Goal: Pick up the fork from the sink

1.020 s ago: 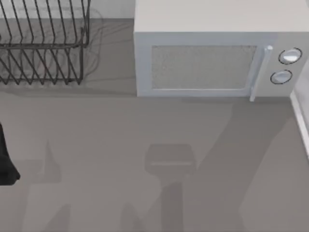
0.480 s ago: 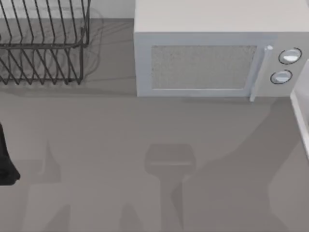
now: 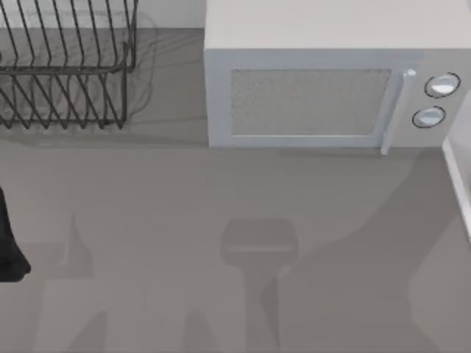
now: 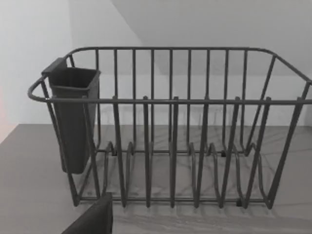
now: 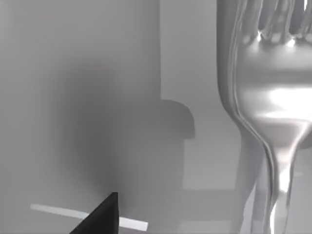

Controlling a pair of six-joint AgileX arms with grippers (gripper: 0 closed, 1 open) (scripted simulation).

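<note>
Fork [image 5: 273, 97] looms close in the R wrist view, shiny, tines at frame top, handle narrowing downward, over a pale grey surface. R gripper grip state: can't tell. L arm [image 3: 9, 243] parked at table's left edge, facing wire dish rack [image 4: 170, 146] w/ dark cutlery cup [image 4: 73, 117]; L grip: can't tell. Microwave [image 3: 316, 88] at back.
</note>
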